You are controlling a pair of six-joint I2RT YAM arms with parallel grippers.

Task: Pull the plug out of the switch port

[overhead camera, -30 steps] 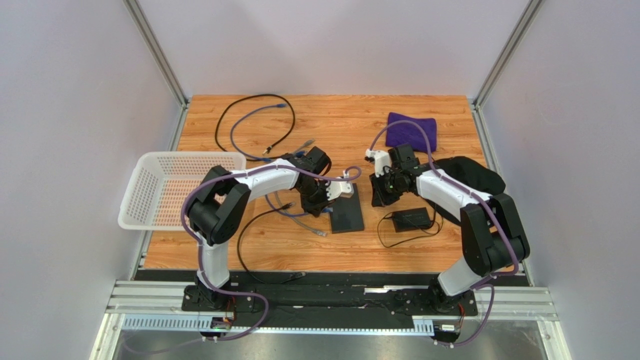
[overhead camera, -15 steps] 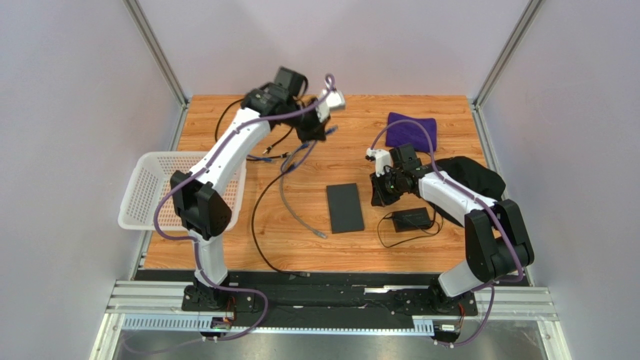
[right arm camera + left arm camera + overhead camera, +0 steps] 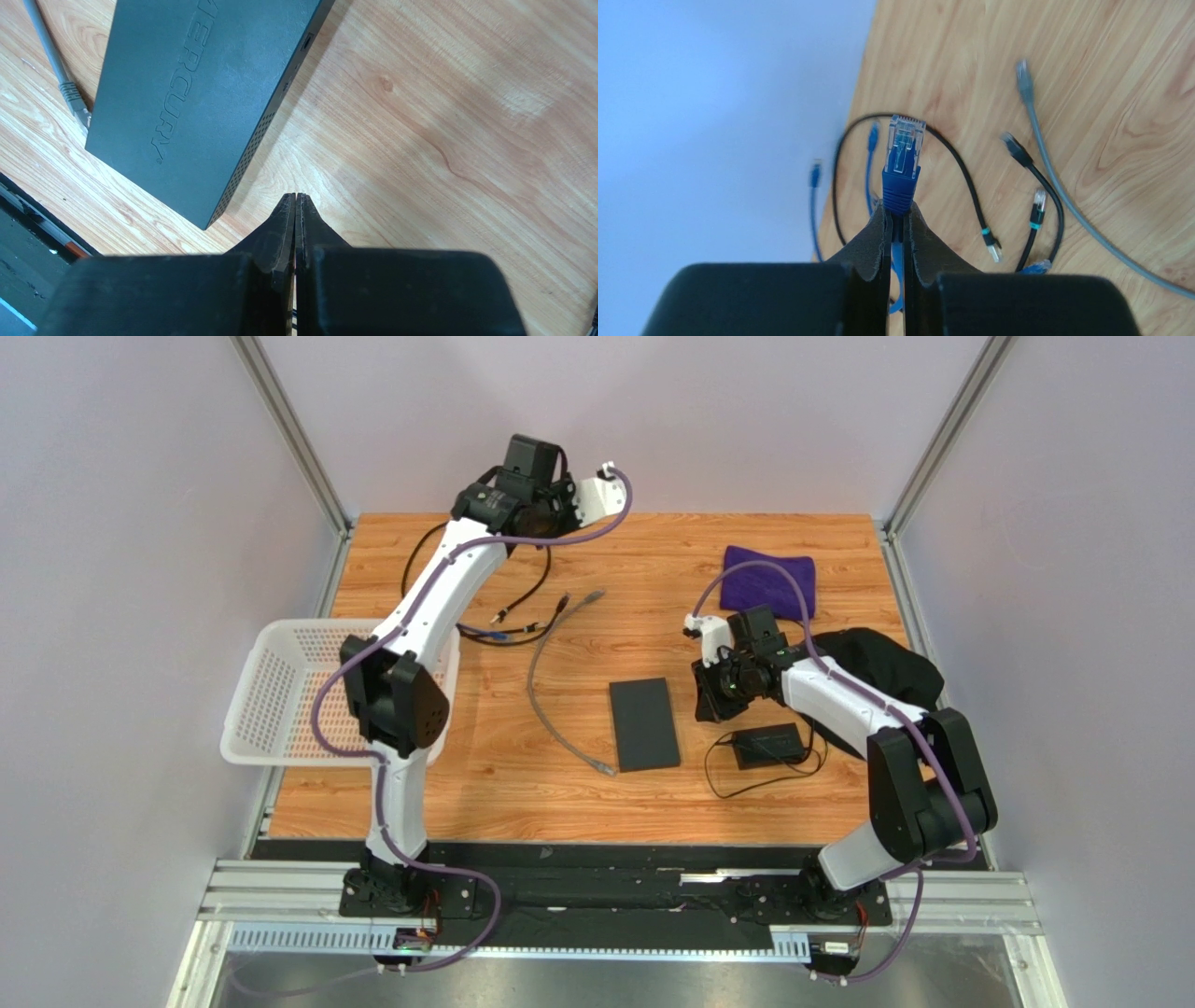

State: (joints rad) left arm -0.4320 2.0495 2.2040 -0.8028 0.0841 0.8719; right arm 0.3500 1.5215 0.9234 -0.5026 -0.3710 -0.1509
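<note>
On the wooden tabletop (image 3: 631, 805) the switch (image 3: 644, 724) lies flat near the middle, slightly toward the near edge. The right gripper (image 3: 295, 199) is pressed together and empty, low just beside the switch's right side. The left gripper (image 3: 898, 210), up over the far edge, pinches the blue plug (image 3: 902, 157), well apart from the switch.

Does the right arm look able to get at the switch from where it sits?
Probably yes: the right gripper hangs shut just beside the switch, only bare table between them.
</note>
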